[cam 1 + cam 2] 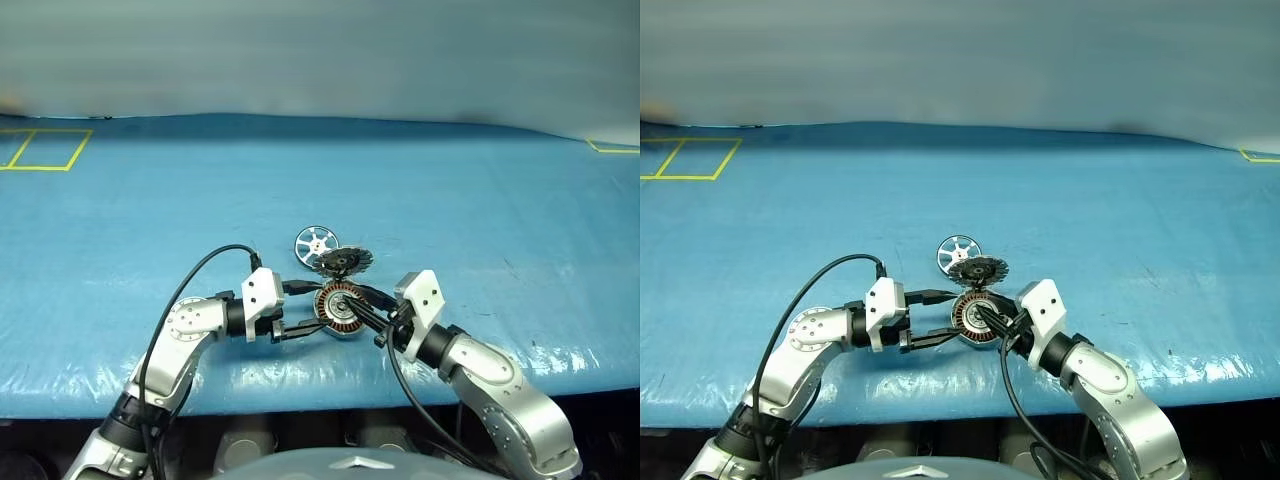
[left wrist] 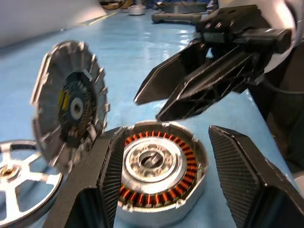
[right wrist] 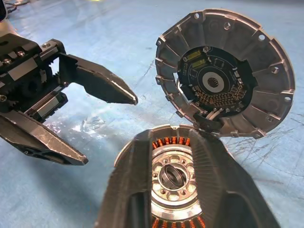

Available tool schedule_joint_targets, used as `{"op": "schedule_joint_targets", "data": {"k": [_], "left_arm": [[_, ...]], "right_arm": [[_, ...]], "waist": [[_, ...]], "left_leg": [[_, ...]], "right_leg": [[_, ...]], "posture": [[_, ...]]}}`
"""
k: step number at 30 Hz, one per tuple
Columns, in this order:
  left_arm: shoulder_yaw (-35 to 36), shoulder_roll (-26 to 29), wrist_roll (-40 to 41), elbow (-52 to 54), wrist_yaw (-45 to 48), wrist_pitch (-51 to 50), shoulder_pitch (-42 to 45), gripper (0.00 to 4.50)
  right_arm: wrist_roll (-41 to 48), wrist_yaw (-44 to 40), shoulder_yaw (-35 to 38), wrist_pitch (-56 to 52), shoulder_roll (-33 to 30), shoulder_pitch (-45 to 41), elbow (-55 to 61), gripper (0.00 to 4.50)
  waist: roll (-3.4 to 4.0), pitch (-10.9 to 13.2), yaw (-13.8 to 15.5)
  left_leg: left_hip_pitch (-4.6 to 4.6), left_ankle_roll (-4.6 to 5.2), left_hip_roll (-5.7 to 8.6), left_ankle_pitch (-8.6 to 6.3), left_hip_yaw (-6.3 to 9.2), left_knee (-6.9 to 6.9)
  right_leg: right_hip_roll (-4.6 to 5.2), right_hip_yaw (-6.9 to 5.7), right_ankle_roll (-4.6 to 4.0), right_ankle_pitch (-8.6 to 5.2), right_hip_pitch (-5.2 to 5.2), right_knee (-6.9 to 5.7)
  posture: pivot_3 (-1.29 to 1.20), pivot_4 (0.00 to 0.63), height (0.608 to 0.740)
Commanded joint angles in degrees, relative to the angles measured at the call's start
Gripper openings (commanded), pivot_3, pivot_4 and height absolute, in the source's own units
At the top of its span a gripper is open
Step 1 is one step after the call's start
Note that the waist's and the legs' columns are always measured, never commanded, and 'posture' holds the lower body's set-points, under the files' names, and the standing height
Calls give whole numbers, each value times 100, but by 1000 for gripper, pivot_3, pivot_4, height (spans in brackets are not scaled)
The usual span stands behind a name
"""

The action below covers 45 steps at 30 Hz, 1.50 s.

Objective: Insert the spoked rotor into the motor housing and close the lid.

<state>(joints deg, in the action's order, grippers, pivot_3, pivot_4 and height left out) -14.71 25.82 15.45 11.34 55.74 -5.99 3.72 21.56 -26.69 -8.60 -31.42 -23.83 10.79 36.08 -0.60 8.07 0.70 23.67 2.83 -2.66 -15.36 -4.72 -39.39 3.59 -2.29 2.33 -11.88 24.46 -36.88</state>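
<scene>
The motor housing (image 1: 338, 312) lies open near the table's front edge, its copper windings around a silver hub (image 2: 156, 166). The lid (image 1: 345, 262) stands upright at the housing's far edge, joined to it, with its circuit side facing the housing (image 3: 223, 71). Just beyond the lid, the spoked rotor (image 1: 316, 243) lies flat on the table. My left gripper (image 1: 303, 308) is open beside the housing's left side and holds nothing. From the right, my right gripper (image 1: 358, 300) reaches over the housing, its fingers (image 2: 190, 95) drawn nearly together with nothing between the tips.
The blue table cover (image 1: 480, 230) stretches wide on all sides of the parts. Yellow tape squares (image 1: 45, 150) mark the far left, and another tape mark (image 1: 612, 147) the far right. The table's front edge (image 1: 300, 395) runs just below both arms.
</scene>
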Motion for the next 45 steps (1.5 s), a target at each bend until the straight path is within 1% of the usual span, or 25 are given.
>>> {"op": "schedule_joint_targets", "data": {"k": [1,2,8,12,16,19,23,26,30,34,38,39,40,43,45], "left_arm": [[142,-116,159,30,-131,101,-96,2972],[160,-132,165,9,-147,120,-138,2972],[222,-27,104,-308,-18,457,-395,2972],[232,71,-220,-667,-74,952,-424,2972],[107,108,-349,-1036,115,1398,-458,2972],[120,21,-302,-1181,149,1555,-442,2972],[108,5,-357,-1281,165,1765,-392,2972],[55,19,-465,-1300,147,1772,-331,2972],[20,2,-522,-1243,113,1702,-298,2972],[48,28,-566,-1220,59,1638,-252,2972],[43,67,-553,-1167,74,1601,-251,2972],[42,77,-560,-1131,66,1586,-254,2972],[39,87,-565,-1089,55,1564,-260,2972],[44,83,-517,-998,38,1503,-264,2972],[47,82,-495,-948,39,1458,-265,2972]], "right_arm": [[-43,-91,-36,68,10,-288,-179,186],[-56,-87,-37,36,15,-358,-264,17],[-107,-184,-108,-47,-25,-714,-518,17],[-140,-279,-205,-121,-136,-717,-569,17],[-191,-379,-326,-140,-217,-627,-563,17],[-348,-342,-375,-91,-261,-562,-614,17],[-337,-335,-337,-101,-224,-513,-635,17],[-421,-362,-451,-120,-269,-499,-666,17],[-323,-380,-487,-142,-139,-468,-686,17],[-468,-375,-679,-131,-135,-463,-738,17],[-677,-389,-856,-147,-279,-469,-779,17],[-657,-366,-794,-105,-235,-455,-809,17],[-457,-324,-622,-119,-89,-440,-803,17],[327,-296,-42,-132,406,-453,-636,17],[465,-363,61,-153,471,-467,-544,17]], "waist": [[0,0,0],[0,0,2],[1,1,1],[1,1,4],[2,1,2],[2,1,4],[2,1,2],[2,1,1],[2,1,1],[2,1,0],[2,1,-2],[2,0,-2],[1,0,-1],[3,1,2],[3,1,1]], "left_leg": [[1,0,0,0,0,0],[1,0,1,0,0,0],[4,0,1,0,-1,4],[4,0,1,0,-2,3],[4,0,0,0,-3,4],[6,0,0,-1,-3,4],[5,0,-1,0,-5,3],[3,0,-2,0,-4,4],[5,0,-1,-1,-5,4],[4,0,-2,-1,-5,5],[0,0,-3,-1,-5,4],[-1,0,-3,-1,-4,4],[-4,0,-2,-1,-4,4],[1,0,-3,-1,-2,4],[7,0,-3,0,-2,4]], "right_leg": [[0,0,0,0,-1,0],[0,0,0,0,-1,0],[-3,0,-11,6,0,0],[-2,0,-10,6,1,1],[0,-1,-12,6,2,1],[2,-1,-15,8,5,2],[3,-2,-15,8,5,1],[3,-2,-13,7,5,1],[3,-3,-15,8,5,1],[3,-3,-14,8,5,1],[3,-3,-7,3,6,1],[3,-4,-6,3,8,2],[5,-5,-5,2,10,3],[4,-7,-6,3,5,0],[4,-5,-15,9,4,-2]], "posture": [[0,150,740],[0,150,740],[0,150,740],[0,150,740],[0,150,740],[0,150,740],[0,150,740],[0,150,740],[0,150,740],[0,150,740],[0,150,740],[0,150,740],[0,150,740],[0,150,740],[0,150,740]]}}
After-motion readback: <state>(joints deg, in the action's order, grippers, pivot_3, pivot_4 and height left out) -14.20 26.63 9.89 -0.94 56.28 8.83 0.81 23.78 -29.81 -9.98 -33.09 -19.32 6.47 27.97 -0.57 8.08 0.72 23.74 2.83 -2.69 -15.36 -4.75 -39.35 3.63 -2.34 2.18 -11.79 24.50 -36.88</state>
